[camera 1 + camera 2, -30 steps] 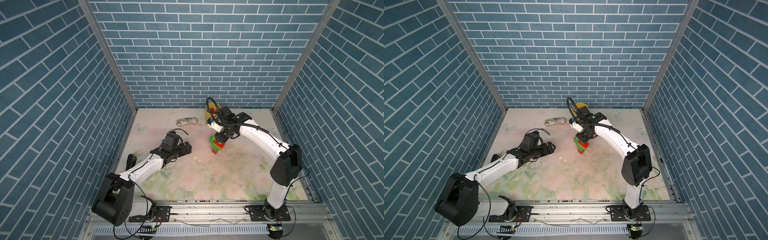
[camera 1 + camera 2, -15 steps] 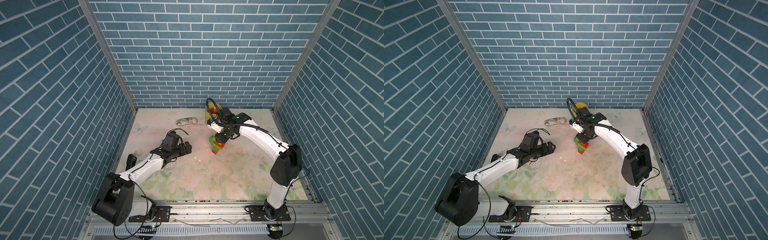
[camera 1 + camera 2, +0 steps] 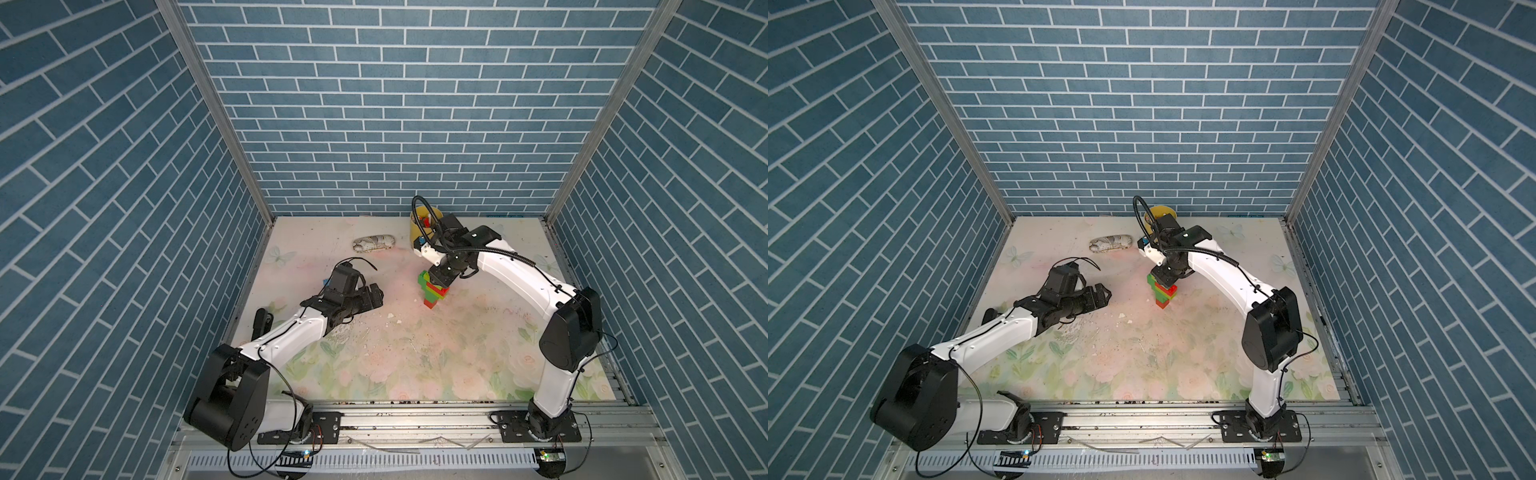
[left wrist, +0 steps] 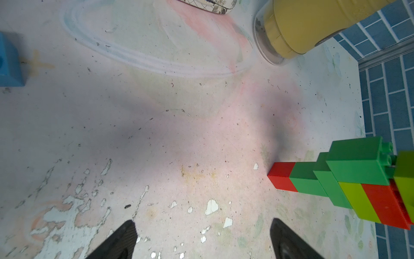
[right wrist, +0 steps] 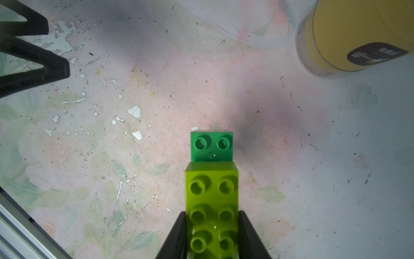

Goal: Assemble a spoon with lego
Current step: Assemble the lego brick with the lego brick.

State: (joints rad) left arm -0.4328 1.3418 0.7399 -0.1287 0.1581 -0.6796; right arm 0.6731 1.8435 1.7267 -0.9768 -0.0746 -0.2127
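The spoon [image 3: 432, 291] [image 3: 1165, 291] stands on end on the mat as a stack of joined lego: a red and green stem at the bottom, widening upward to green, lime and red bricks [image 4: 349, 186]. My right gripper [image 3: 442, 277] [image 5: 211, 214] comes down on its top and is shut on the top lime brick [image 5: 211, 197], one finger on each long side. A dark green brick [image 5: 211, 145] juts out one step lower. My left gripper [image 3: 376, 296] [image 4: 202, 226] hovers open and empty to the left of the stack. A light-blue brick [image 4: 10, 62] lies apart on the mat.
A yellow cup [image 3: 419, 232] [image 5: 358, 33] stands just behind the right wrist at the back. A patterned pouch [image 3: 373, 243] [image 3: 1111, 243] lies at the back middle. Blue brick-patterned walls close in three sides, and a metal rail [image 3: 415, 424] runs along the front.
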